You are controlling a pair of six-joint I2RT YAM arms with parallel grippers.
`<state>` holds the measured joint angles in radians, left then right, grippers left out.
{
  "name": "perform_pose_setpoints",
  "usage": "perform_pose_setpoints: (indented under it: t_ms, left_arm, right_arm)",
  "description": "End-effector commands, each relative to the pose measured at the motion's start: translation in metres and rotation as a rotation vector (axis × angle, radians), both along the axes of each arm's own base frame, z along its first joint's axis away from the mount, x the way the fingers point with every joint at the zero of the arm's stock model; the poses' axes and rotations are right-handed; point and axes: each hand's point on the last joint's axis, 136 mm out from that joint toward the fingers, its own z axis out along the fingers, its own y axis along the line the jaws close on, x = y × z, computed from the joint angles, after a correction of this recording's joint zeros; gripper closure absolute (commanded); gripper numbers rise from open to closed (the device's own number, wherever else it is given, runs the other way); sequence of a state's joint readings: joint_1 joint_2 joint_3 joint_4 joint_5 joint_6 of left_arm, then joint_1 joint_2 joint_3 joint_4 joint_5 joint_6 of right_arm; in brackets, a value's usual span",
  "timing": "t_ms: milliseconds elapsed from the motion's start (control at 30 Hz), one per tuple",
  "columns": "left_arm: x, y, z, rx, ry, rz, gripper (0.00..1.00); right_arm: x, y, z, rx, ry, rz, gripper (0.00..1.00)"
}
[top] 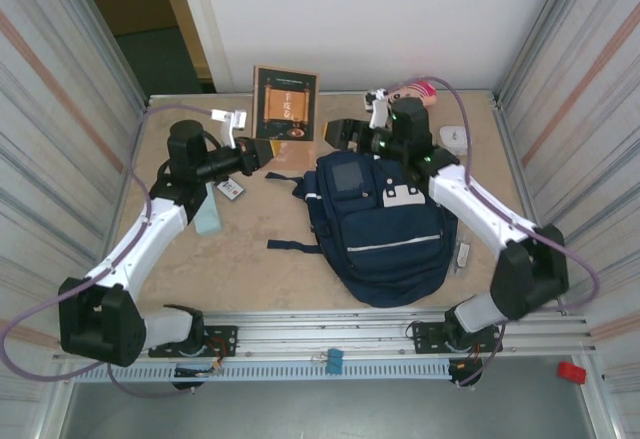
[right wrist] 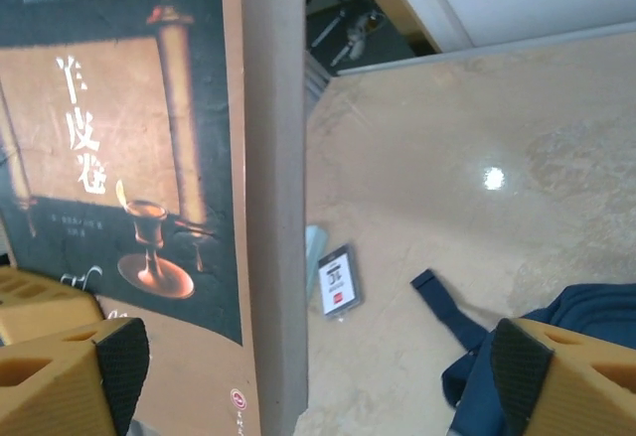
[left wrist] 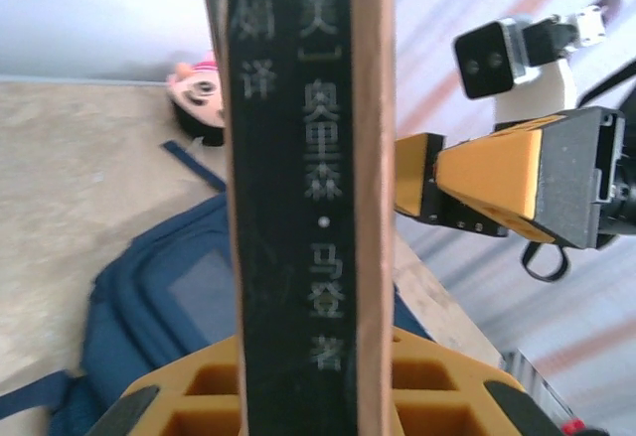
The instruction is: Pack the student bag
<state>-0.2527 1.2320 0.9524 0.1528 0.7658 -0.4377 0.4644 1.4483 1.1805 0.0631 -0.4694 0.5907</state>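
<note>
While left fingers clamp upright book, right fingers gape open; student bag lies just beside both

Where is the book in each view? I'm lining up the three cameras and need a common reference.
Top external: the book stands upright left of centre, beyond the student bag.
Left wrist: its dark spine runs top to bottom through the middle.
Right wrist: its front cover takes up the left side.
Shared landmark: the student bag, lower left in the left wrist view, lower right in the right wrist view.
</note>
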Motion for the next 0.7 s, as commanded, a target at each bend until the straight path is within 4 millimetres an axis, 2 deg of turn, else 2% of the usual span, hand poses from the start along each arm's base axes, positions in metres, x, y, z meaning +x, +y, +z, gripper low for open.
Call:
perform_pose_setpoints:
  t_ms: [0,33,133,300,467,667]
  left_arm:
    - [-0.039,-0.019,0.056,-0.066,-0.258,-0.161,1.00]
    - [-0.046,-0.025,0.061,-0.086,-0.270,-0.189,1.00]
    - [-0.056,-0.036,0.067,-0.112,-0.280,-0.228,1.00]
    - [-0.067,-0.049,0.086,-0.172,-0.290,-0.267,1.00]
    - [-0.086,-0.064,0.108,-0.225,-0.314,-0.363,1.00]
    - [-0.096,-0.079,0.117,-0.270,-0.320,-0.431,1.00]
  right_arm:
    - [-0.033,-0.008,0.024,0.025,-0.113,0.077,0.06]
    - [-0.042,-0.011,0.027,0.035,-0.120,0.090,0.01]
    - [-0.062,-0.021,0.042,0.078,-0.159,0.096,0.01]
    - [-0.077,-0.034,0.059,0.149,-0.175,0.107,0.01]
    - [-0.091,-0.025,0.073,0.207,-0.160,0.238,0.01]
    - [-0.110,-0.014,0.081,0.239,-0.165,0.381,0.01]
